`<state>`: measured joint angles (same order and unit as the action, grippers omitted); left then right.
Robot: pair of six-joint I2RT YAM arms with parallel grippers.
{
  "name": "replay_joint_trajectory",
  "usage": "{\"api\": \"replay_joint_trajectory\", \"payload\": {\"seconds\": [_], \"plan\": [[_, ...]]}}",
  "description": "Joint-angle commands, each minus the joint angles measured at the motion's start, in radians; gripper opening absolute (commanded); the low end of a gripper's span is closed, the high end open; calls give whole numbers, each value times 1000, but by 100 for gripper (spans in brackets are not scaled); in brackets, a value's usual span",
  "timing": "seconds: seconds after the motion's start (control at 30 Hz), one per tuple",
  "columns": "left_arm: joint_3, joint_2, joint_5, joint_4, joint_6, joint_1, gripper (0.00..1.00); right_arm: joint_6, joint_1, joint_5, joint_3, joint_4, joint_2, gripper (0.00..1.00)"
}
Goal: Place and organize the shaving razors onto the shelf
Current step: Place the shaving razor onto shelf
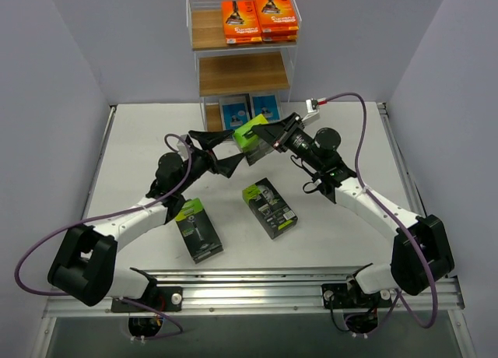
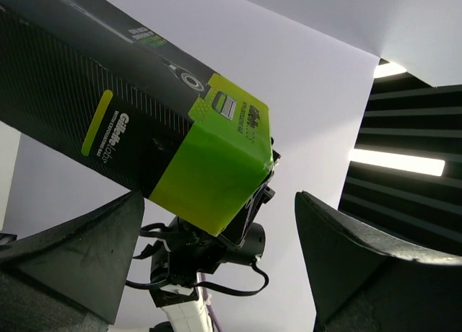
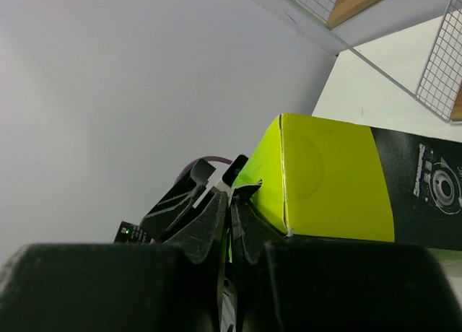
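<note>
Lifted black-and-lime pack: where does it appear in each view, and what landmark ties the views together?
Top external: the pack is in the air at center, in front of the shelf.
Left wrist: it fills the upper left, with its lime end at center.
Right wrist: it sits right of center, lime end nearest the camera.
Landmark: the right gripper, at the pack's lime end in all three views.

A robot lab cell: blank white walls (image 1: 54, 62) enclose a table (image 1: 249, 253) with a metal mounting rail (image 1: 264, 284).
</note>
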<state>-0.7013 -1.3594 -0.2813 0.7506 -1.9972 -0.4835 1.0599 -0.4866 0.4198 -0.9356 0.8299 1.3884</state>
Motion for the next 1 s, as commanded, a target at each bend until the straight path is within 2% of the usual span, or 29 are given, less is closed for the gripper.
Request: {"api": "replay_joint_trajectory", "payload": {"seconds": [0.0,0.3,0.7,0.97], "plan": [[-52,-27,62,55,-186,-1,94,-11,-12,34,1,186,-78,0],[-64,-101,79,137,-213,-1,94,-14,-40,79,76,207,-126,0],[-90,-150,25,176,-192,-26,94,11,-87,217,181,383,-94,0],[40,-72,-28,148,-163,-50,94,-14,-86,195,155,374,-85,0]]}}
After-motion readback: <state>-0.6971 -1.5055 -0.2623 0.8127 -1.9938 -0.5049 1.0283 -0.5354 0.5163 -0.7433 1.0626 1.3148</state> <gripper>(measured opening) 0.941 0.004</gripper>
